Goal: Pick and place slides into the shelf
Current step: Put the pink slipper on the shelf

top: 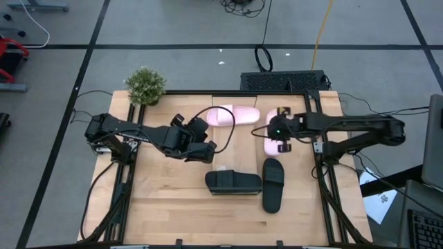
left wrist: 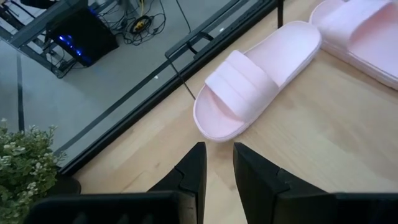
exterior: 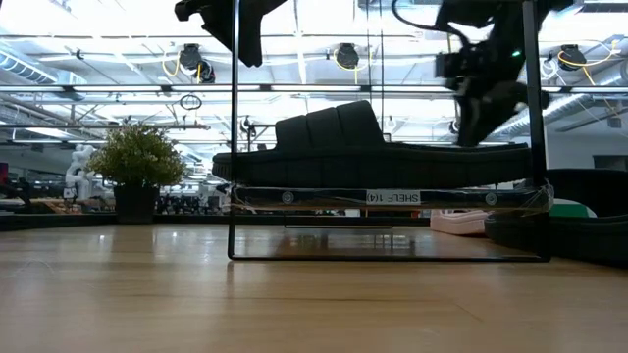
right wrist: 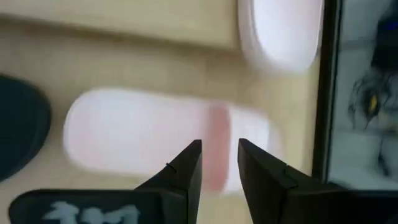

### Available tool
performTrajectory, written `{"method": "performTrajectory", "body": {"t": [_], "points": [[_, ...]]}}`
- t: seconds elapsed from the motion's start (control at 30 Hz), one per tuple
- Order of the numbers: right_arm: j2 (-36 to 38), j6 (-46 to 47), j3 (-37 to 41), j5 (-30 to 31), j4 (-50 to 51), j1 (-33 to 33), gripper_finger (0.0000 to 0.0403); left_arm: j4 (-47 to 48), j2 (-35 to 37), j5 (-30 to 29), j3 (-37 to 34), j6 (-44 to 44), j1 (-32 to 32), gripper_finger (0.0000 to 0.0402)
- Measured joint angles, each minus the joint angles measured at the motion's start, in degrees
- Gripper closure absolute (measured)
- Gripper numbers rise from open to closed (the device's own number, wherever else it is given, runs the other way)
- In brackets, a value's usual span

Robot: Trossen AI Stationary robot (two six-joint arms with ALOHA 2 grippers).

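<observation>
A black slide (top: 233, 182) (exterior: 373, 147) lies sole-down on the upper tier of the see-through shelf (exterior: 388, 197) near the table's middle. A second black slide (top: 273, 183) lies flat on the table just to its right. Two pale pink slides lie at the far middle: one (top: 232, 115) (left wrist: 255, 81) crosswise, the other (top: 271, 142) (right wrist: 155, 134) to its right. My left gripper (top: 202, 131) (left wrist: 219, 155) hovers open, short of the first pink slide. My right gripper (top: 279, 135) (right wrist: 219, 152) hangs open above the second pink slide, touching nothing.
A potted plant (top: 145, 86) (exterior: 137, 162) stands at the table's far left corner. Dark frame rails (top: 208, 92) run along the table's edges. Bare wood lies near the front edge (top: 208, 221).
</observation>
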State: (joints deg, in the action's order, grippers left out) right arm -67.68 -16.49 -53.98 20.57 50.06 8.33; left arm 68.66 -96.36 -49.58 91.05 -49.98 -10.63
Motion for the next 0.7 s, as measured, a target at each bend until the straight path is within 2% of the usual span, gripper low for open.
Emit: {"method": "performTrajectory", "body": {"t": [0.23,0.43,0.7], "points": [[0.71,6.61,0.65,0.14,3.13,-0.58,0.031,-0.17,0.0,0.01,0.0,0.0,0.0,0.0325],[0.5,7.21,6.29,0.46,1.86,-0.58,0.031,-1.58,0.0,0.04,0.0,0.72,-0.07,0.0325],[0.49,7.21,10.51,11.17,-3.1,-0.57,0.031,-2.47,0.0,0.04,0.0,1.76,-0.07,0.0325]]}}
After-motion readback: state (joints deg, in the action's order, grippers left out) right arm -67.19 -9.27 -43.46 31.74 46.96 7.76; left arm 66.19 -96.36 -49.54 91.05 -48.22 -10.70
